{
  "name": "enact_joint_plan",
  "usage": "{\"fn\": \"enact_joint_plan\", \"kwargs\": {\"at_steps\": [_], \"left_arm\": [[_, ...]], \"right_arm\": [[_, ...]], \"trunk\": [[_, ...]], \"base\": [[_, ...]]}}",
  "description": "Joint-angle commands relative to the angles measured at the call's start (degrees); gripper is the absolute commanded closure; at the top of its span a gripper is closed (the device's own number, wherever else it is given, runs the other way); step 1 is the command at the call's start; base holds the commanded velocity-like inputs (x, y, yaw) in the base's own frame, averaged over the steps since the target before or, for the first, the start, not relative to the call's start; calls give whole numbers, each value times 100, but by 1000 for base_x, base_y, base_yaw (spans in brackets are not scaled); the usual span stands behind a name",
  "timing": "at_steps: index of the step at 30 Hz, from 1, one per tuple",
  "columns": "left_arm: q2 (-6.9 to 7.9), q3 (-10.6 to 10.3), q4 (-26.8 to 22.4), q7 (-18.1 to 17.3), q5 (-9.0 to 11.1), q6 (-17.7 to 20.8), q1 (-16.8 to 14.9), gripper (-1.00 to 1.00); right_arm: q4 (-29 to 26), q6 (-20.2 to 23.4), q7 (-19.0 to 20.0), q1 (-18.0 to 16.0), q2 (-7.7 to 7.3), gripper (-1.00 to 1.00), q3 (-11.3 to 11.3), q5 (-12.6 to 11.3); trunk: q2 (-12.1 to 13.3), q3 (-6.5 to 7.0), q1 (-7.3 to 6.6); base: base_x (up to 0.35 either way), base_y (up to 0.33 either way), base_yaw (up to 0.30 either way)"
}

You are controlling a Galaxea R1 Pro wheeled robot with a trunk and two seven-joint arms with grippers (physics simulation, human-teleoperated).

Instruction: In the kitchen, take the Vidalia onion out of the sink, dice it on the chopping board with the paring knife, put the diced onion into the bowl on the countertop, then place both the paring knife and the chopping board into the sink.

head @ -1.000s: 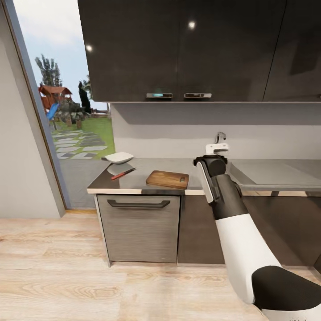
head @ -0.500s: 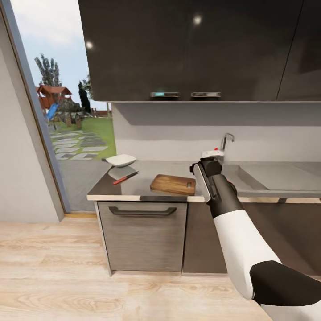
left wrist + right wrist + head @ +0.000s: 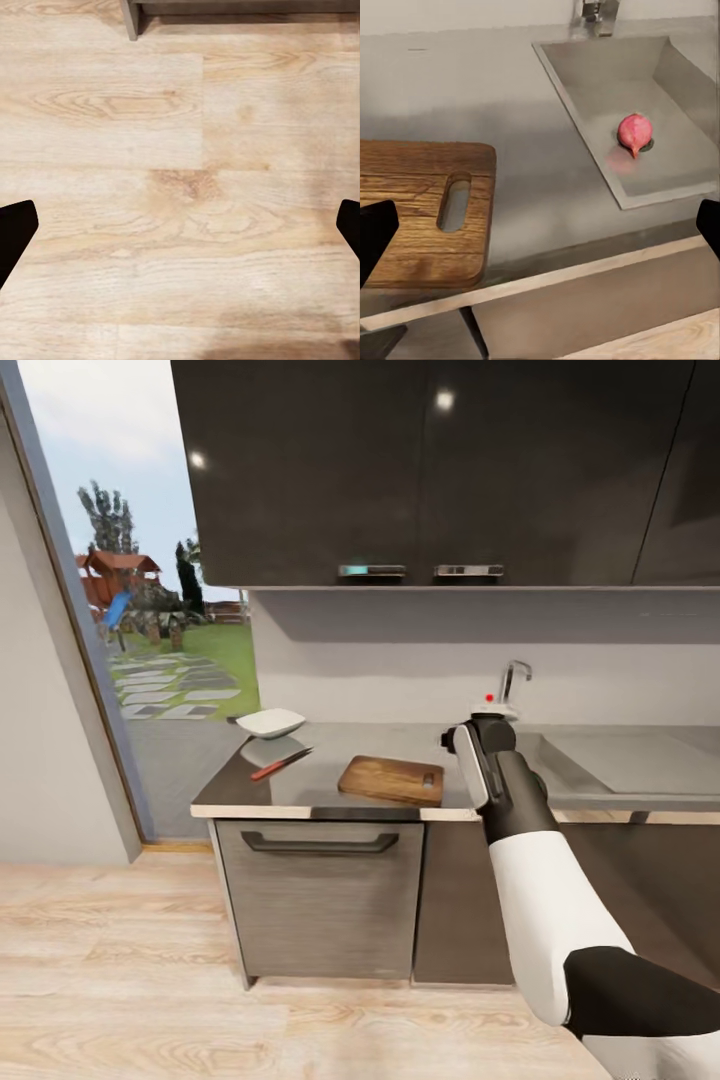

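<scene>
The Vidalia onion (image 3: 634, 131), a pinkish-red ball, lies on the floor of the grey sink (image 3: 585, 82), below the chrome tap (image 3: 513, 678). The brown chopping board (image 3: 392, 780) lies on the countertop (image 3: 330, 745). To its left lie the red-handled paring knife (image 3: 280, 763) and the white bowl (image 3: 268, 722). My right gripper (image 3: 540, 232) is open and empty, held above the counter's front edge between the chopping board (image 3: 427, 210) and the sink. My left gripper (image 3: 180, 232) is open over the wooden floor.
Dark wall cabinets (image 3: 430, 470) hang over the counter. A grey drawer front with a bar handle (image 3: 320, 842) sits under the board. A tall glass door (image 3: 140, 620) to the garden stands on the left. Light wooden floor (image 3: 150, 960) lies before the cabinets.
The whole head view has shifted, so the camera has moved and more of the sink and tap shows. My right arm stays raised before the counter, now nearer the sink.
</scene>
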Motion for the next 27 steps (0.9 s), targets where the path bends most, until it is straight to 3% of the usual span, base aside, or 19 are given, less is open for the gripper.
{"fn": "enact_joint_plan", "kwargs": {"at_steps": [1, 9, 27], "left_arm": [[-1, 4, -4, 2, 0, -9, 1, -100], [1, 4, 4, 2, 0, -10, 1, -100], [7, 4, 3, 2, 0, -10, 1, -100]], "right_arm": [[-4, 11, -35, -4, -1, -100, -27, -42], [2, 5, -30, -3, -19, -100, -89, -37], [6, 30, -66, -3, -5, -100, -58, -32]], "trunk": [[-3, -6, 1], [-3, -6, 1], [-3, -6, 1]], "base": [[128, -52, 0], [177, -91, 0], [10, -3, 0]]}}
